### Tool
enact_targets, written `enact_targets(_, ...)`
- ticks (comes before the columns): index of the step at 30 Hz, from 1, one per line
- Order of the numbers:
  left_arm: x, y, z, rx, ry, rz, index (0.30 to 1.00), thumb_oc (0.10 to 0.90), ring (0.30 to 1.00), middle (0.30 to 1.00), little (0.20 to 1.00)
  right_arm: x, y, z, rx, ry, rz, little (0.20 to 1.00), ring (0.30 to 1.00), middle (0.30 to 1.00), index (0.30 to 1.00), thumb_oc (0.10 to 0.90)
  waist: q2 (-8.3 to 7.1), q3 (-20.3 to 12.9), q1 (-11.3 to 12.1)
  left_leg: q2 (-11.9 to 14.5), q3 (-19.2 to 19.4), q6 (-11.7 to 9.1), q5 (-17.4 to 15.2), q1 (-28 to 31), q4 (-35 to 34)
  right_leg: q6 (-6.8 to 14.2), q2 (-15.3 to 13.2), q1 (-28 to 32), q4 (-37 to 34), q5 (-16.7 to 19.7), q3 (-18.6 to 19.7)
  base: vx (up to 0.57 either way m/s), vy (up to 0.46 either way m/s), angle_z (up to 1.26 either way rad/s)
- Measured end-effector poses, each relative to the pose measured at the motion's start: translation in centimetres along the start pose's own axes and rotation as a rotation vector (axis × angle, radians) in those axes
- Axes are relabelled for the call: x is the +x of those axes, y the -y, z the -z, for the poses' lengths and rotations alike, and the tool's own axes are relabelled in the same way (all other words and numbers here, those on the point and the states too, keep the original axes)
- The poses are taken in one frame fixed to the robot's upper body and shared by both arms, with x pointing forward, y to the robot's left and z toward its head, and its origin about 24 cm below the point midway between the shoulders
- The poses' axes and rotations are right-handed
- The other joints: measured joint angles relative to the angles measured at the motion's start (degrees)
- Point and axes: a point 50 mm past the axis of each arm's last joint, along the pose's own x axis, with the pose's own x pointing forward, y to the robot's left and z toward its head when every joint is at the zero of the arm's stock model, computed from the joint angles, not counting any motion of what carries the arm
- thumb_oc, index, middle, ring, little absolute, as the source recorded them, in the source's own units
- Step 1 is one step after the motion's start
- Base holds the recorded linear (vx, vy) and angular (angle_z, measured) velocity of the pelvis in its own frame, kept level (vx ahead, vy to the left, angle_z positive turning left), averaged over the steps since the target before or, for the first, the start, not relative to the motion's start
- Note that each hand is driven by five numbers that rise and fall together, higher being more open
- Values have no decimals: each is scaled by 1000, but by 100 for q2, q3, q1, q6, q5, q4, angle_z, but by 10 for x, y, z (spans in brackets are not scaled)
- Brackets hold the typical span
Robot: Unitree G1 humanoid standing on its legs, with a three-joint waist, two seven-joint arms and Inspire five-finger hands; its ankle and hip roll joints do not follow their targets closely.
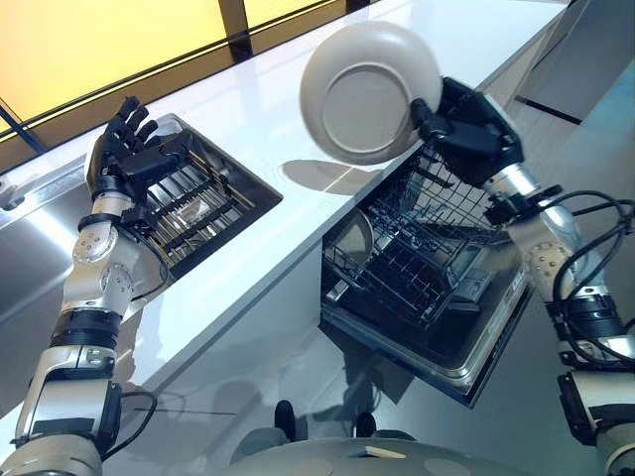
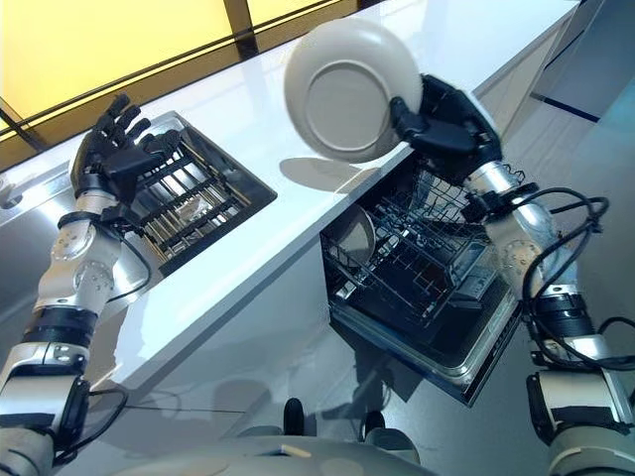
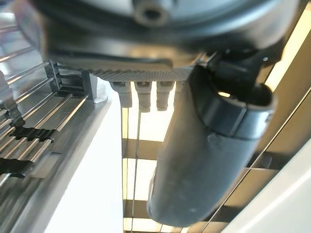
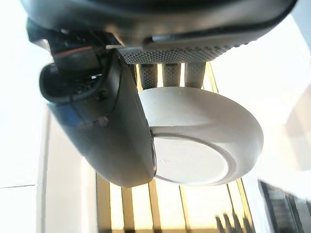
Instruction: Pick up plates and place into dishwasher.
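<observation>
Left hand (image 1: 127, 149) hangs spread and empty over the sink rack (image 1: 193, 203). Right hand (image 1: 466, 124) pinches the plate (image 1: 369, 91) by its rim, held above the counter (image 1: 298, 213), with the open dishwasher rack (image 1: 422, 248) directly below the right hand.

The long white glossy surface (image 1: 298, 213) carries a sunken dark wire rack (image 1: 193, 203) set into its left part.

A plain cream plate (image 1: 369, 91), a glossy white counter (image 1: 298, 213), black wire dishwasher racks (image 1: 417, 258)
</observation>
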Motion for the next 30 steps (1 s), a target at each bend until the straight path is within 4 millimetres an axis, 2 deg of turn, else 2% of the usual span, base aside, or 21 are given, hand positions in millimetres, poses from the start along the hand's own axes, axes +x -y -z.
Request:
enact_targets(7,-9,5,-16,214,38,157,900,800,900,900,900,-21,32,-40,-221,92,181,200,300,300,300,100,-23,15,-177,11,102,-5,-34,25,0,0,9,-21,19,0,142,20,-3,-8)
enact_targets(10,-12,8,-29,281,71,227,900,800,900,900,900,-40,45,-42,-333,65,247,200,300,300,300,100,-36,23,-239,13,154,-8,-49,49,0,2,8,-33,19,2,188,1,-5,-9)
enact_targets(15,-18,20,-41,304,122,318,900,800,900,900,900,-74,59,-24,-541,-140,290,200,300,300,300,100,-43,33,-322,12,223,-1,-80,67,-1,4,7,-57,19,2,276,3,-15,-9)
enact_targets(18,-20,28,-48,301,152,363,900,800,900,900,900,-90,66,-10,-559,-236,308,200,300,300,300,100,-44,58,-382,9,236,-2,-91,66,0,4,7,-67,19,3,282,-2,-30,-5)
enact_targets(23,-21,31,-49,299,138,399,900,800,900,900,900,-100,73,-1,-569,-309,321,200,300,300,300,100,-14,113,-493,13,251,-2,-94,71,0,5,7,-75,19,3,289,-3,-18,-1)
enact_targets(30,-26,37,-47,264,108,441,900,800,900,900,900,-107,76,14,-618,-418,287,200,300,300,300,100,8,172,-436,15,257,-10,-99,89,1,5,5,-59,19,3,285,2,-35,0)
